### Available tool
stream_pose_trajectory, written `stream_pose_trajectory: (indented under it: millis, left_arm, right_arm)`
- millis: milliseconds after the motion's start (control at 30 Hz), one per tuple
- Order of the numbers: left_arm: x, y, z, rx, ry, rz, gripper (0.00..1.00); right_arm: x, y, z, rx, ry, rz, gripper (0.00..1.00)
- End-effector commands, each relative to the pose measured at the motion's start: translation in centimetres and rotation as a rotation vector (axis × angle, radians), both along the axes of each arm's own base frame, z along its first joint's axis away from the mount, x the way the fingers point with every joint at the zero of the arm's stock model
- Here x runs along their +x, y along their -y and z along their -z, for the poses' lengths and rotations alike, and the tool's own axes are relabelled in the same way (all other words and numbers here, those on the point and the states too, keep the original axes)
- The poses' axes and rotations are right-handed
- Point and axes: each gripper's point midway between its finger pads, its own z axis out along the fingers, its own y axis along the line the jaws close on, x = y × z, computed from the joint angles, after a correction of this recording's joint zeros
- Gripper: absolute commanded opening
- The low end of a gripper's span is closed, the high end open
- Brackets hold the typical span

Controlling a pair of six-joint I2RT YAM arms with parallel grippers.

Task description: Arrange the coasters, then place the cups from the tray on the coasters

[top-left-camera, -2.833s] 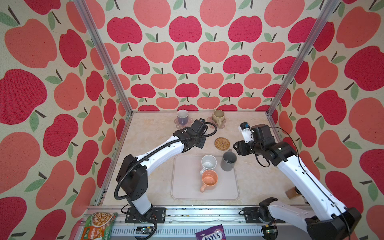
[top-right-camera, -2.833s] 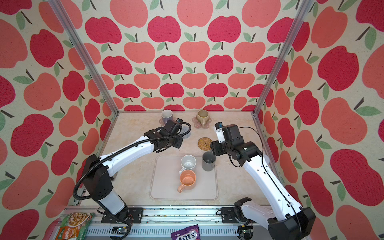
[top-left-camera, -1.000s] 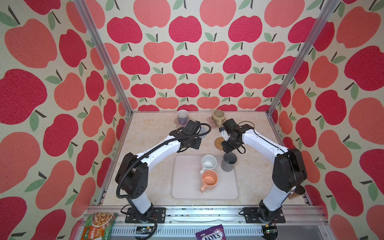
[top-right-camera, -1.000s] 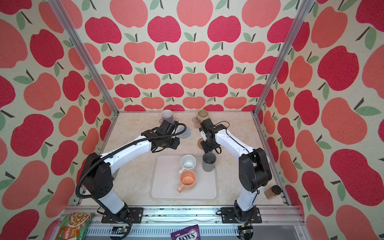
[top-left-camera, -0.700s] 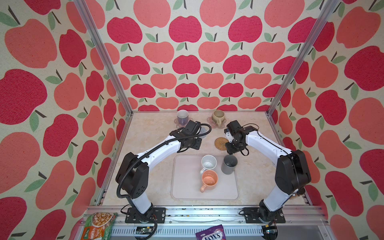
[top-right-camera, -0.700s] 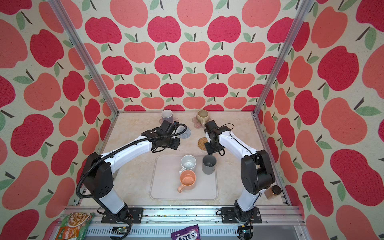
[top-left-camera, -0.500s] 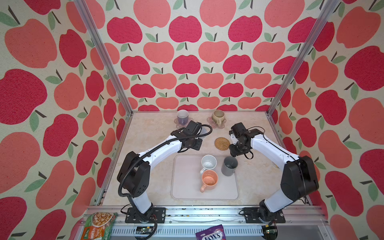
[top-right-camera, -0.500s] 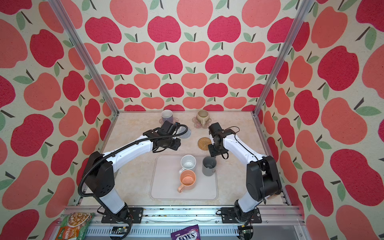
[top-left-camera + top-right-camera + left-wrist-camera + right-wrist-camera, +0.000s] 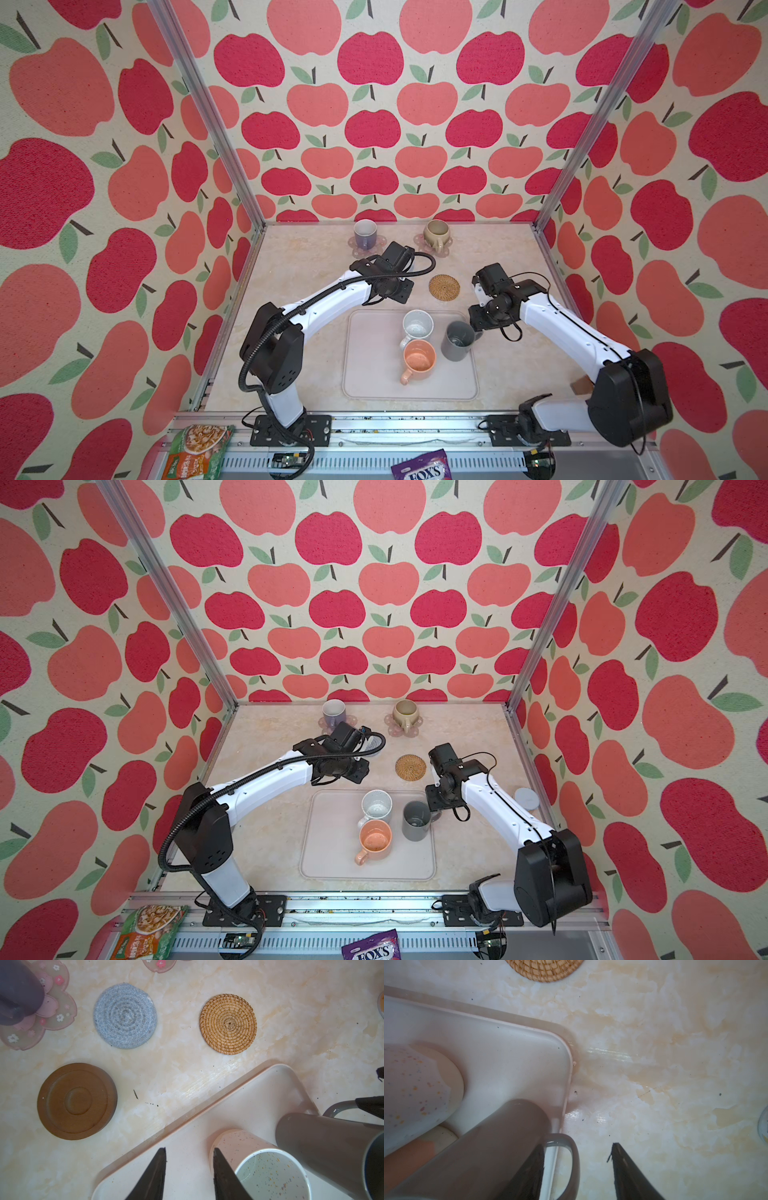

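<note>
The pale tray [image 9: 372, 365] holds a white mug [image 9: 417, 323], a peach mug [image 9: 419, 360] and a taller dark grey mug [image 9: 457, 341]. My right gripper [image 9: 578, 1147] is open and straddles the grey mug's handle [image 9: 572, 1159], one finger between handle and body. My left gripper [image 9: 189, 1153] is open over the middle of the tray's back edge beside the white mug [image 9: 239, 1147], gripping nothing. On the table lie a rattan coaster [image 9: 444, 286], a blue-grey one [image 9: 125, 1015] and a brown disc [image 9: 76, 1101]. At the back, a lavender mug [image 9: 365, 233] and a beige mug [image 9: 436, 232] stand on pink flower coasters.
A small white-lidded jar [image 9: 527, 798] stands by the right wall, and a brown object [image 9: 582, 384] lies behind the right arm's elbow. Snack packets [image 9: 195, 446] [image 9: 419, 468] lie past the front rail. Metal posts frame the back corners.
My right gripper has come away from the rattan coaster, forward and to the right, down to the grey mug's handle. The left arm has barely moved.
</note>
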Motion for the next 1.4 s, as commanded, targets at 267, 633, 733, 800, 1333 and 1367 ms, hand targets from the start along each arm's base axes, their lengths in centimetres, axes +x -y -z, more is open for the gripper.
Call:
stream_pose_trajectory:
  millis: [267, 633, 733, 800, 1333, 1367]
  left_arm:
    - [-0.5, 0.6, -1.0, 0.043, 0.027, 0.031, 0.40]
    - [-0.9, 0.3, -1.7, 0.052, 0.051, 0.029, 0.40]
    - [-1.0, 0.1, -1.8, 0.058, 0.054, 0.025, 0.40]
    - [-1.2, 0.0, -1.7, 0.064, 0.057, 0.025, 0.40]
    - [-1.9, -1.5, -3.3, 0.053, 0.097, -0.002, 0.40]
    - [-2.1, -1.6, -3.3, 0.054, 0.099, -0.001, 0.40]
  right_arm:
    - [-4.9, 0.5, 0.5, 0.091, -0.023, 0.041, 0.55]
    - [-6.1, 0.7, -0.3, 0.110, 0.048, 0.146, 0.59]
    - [-6.6, 1.5, -0.4, 0.120, 0.072, 0.213, 0.58]
    - [-7.3, 1.8, -0.4, 0.130, 0.074, 0.254, 0.58]
    - [-10.7, 2.4, -0.7, 0.131, 0.179, 0.263, 0.59]
    - [-10.8, 1.9, -0.6, 0.137, 0.177, 0.237, 0.60]
